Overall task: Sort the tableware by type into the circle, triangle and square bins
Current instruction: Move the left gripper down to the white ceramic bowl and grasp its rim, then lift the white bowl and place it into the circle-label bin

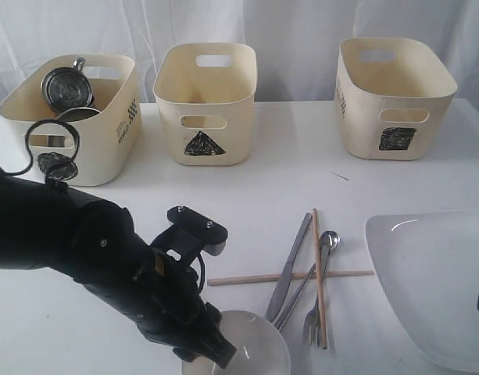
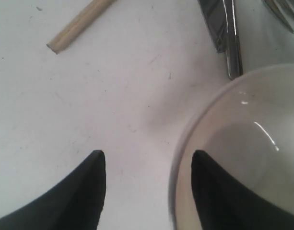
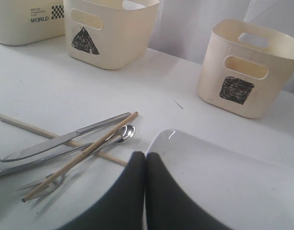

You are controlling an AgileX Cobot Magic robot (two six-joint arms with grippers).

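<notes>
Early days, we judge. A steel handled mug [image 1: 67,86] and more steel we can't identify sit in the round-marked cream plastic tub [image 1: 106,152]. We see nothing in the triangle-marked cream tub [image 1: 223,94] or the square-marked cream tub [image 1: 364,109]. Steel cutlery [image 1: 290,273], two wooden chopsticks [image 1: 319,266] and the big white plate [image 1: 434,281] lie unsorted on the table. The left gripper [image 2: 147,155] is spread wide astride the round white bowl's [image 1: 259,340] rim, holding nothing. The right gripper [image 3: 145,154] is closed and empty by the plate's edge.

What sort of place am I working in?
Probably a lab test bench, not a kitchen: white table, curtain backdrop, and a circle tub, triangle tub and square tub with scribbled marks.
</notes>
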